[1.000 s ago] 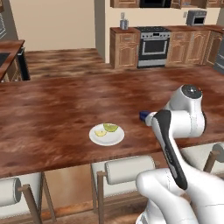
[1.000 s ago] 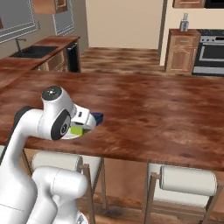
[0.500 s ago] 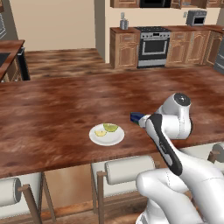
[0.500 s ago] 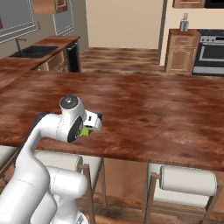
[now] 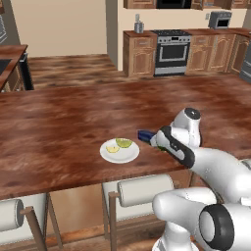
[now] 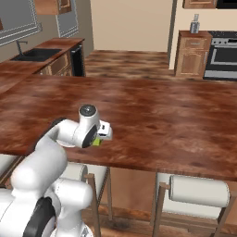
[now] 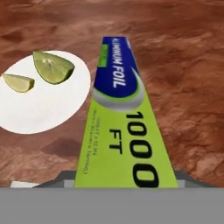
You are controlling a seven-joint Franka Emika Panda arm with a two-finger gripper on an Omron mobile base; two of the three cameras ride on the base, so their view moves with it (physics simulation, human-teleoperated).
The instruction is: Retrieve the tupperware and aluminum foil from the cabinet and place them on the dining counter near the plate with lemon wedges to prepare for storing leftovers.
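My gripper (image 5: 156, 139) is shut on the aluminum foil (image 5: 144, 136), a long blue carton with a green end. It holds the carton low over the dining counter (image 5: 59, 127). In the hand view the aluminum foil (image 7: 120, 127) stretches away from me, lettering up, with its far blue end over the dining counter (image 7: 183, 65). Just left of the carton sits the white plate (image 7: 39, 109) with two lemon wedges (image 7: 53, 66). From the left base the plate (image 5: 105, 153) lies close beside the carton's tip. From the right, the gripper (image 6: 104, 132) shows with the green end (image 6: 96, 141). The tupperware and cabinet are out of view.
Padded stools (image 5: 144, 188) stand under the counter's near edge. A stove (image 5: 171, 51) and wooden base units line the back wall. A sink counter (image 6: 37, 55) is at the far left. Broad bare wood (image 6: 162, 115) stretches right of the plate.
The arm has swung left and down toward the plate, carrying the foil carton with it. The carton's tip now lies close beside the plate, low over the counter.
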